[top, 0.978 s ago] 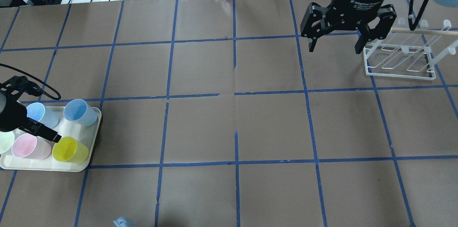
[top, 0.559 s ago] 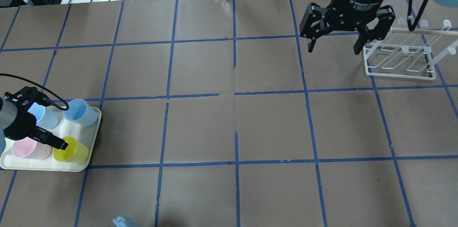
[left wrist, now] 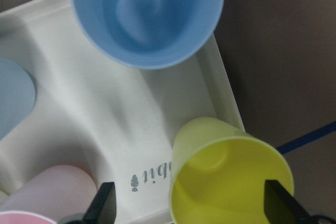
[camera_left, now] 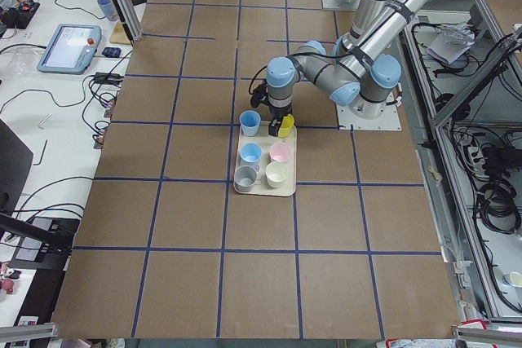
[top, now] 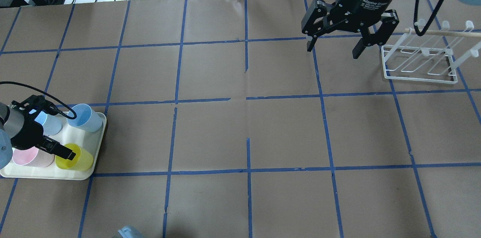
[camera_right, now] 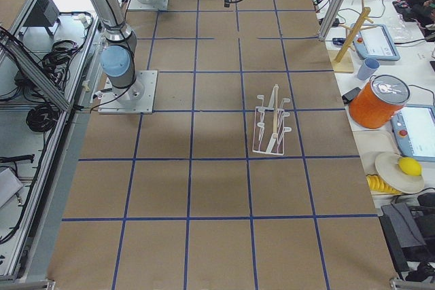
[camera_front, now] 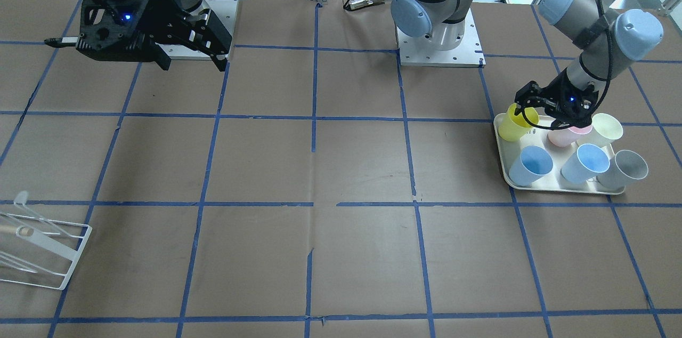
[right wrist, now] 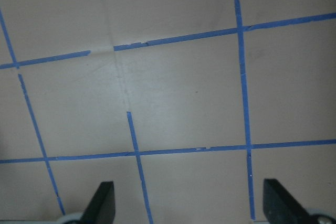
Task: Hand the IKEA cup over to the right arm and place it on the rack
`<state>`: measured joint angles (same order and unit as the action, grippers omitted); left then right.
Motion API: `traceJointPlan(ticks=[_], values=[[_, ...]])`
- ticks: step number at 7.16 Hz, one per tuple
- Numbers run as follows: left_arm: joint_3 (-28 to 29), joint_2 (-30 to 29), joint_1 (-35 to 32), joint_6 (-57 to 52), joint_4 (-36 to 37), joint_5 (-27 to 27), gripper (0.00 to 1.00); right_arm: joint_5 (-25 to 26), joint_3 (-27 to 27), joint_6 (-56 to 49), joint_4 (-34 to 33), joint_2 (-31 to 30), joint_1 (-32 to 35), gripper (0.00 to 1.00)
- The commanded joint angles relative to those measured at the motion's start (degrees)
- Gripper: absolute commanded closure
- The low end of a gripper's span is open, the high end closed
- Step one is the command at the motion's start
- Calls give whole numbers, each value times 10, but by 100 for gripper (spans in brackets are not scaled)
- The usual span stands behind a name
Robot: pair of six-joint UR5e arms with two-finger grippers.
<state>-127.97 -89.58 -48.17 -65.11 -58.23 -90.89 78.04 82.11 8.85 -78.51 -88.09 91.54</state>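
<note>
Bright yellow tapered plastic cup [top: 77,158] [camera_front: 511,125] [left wrist: 231,182] stands mouth up in the cream rectangular tray [top: 100,130] [camera_front: 554,182] [left wrist: 79,103], in the corner nearest the robot and the desk centre.

Left fingers [left wrist: 102,209] [top: 62,150] are released and spread wide, low over the cup. In the wrist view one finger sits in the gap between the yellow cup and the pink cup [top: 28,157] [camera_front: 563,137]. The other is at the far side of the yellow rim. From overhead a fingertip overlaps the cup mouth. Cannot tell whether either finger touches the cup; nothing is gripped.

Tray holds six cups, all mouth up:
- yellow and pink in the row nearest the robot, with a pale green cup [camera_front: 607,127]
- two light-blue cups [camera_front: 530,165] [camera_front: 583,162] and a grey cup [camera_front: 630,167] in the other row

In the wrist view the yellow cup is apart from the nearest blue cup [left wrist: 147,17], with bare tray between them.

Right fingers [top: 359,49] [right wrist: 102,204] [camera_front: 218,56] are wide apart and empty, raised above the brown-paper desk with blue tape grid [top: 210,133]. Its wrist view shows only paper and tape below.

White wire rack with a light wooden dowel [top: 419,66] [camera_right: 272,125] stands on the desk well below and away from the right fingers, well apart from the tray.
</note>
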Motion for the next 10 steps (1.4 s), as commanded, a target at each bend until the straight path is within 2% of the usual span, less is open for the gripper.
traceJointPlan(ticks=[1,2,3,4,5,6,8,9,10], values=[[0,-13,0,2,10,-7,0,-99,1,2,11,1,-47,0],[0,-21,0,2,24,-11,0,-173,2,4,13,2,-71,0],[-6,-24,0,3,24,-11,2,-234,31,5,9,2,-88,0],[-29,-17,0,6,41,-10,7,-266,75,1,0,2,-90,0],[-49,-28,0,-1,99,-11,16,-351,102,6,-7,2,-93,0],[-47,-27,0,-1,108,-13,32,-370,103,4,-10,2,-93,0],[-47,-25,0,-11,109,-13,87,-373,107,6,-34,2,-93,0],[-46,-23,0,-11,109,-14,100,-414,108,10,-34,3,-93,0],[-46,-8,0,-11,104,-9,100,-434,108,22,-34,3,-93,0]])
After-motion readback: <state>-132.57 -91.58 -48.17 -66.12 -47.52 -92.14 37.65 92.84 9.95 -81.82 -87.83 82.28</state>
